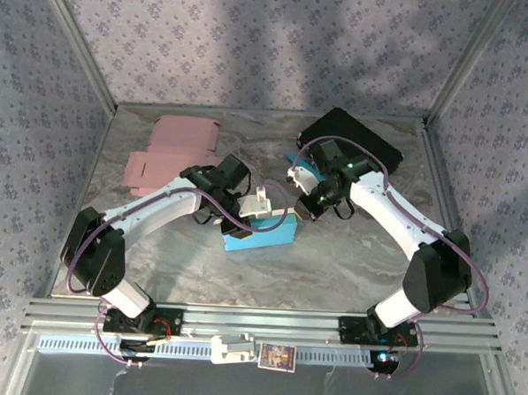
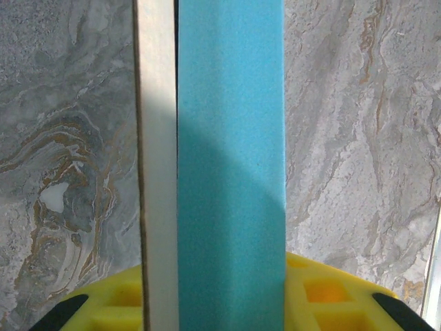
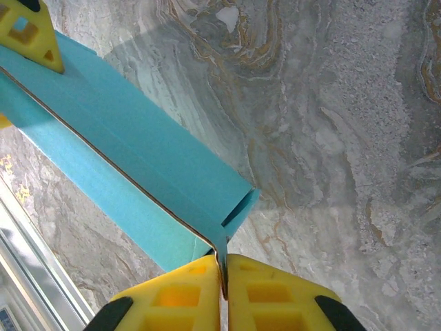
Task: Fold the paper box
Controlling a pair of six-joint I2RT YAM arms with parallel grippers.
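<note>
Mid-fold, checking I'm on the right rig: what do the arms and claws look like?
Both the left arm and right arm have white links with black joints and bases, with thin purple cables looping along them. A green light glows near the right wrist. The left claw and right claw have bright yellow fingers with square recesses and black outer corners.

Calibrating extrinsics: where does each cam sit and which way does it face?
Top external: above and behind, looking down at table; left arm, right arm whole.
Left wrist: on the wrist, facing down along left hand at blue box.
Right wrist: likewise; right hand pinching the box's edge.
All three share the blue box.
</note>
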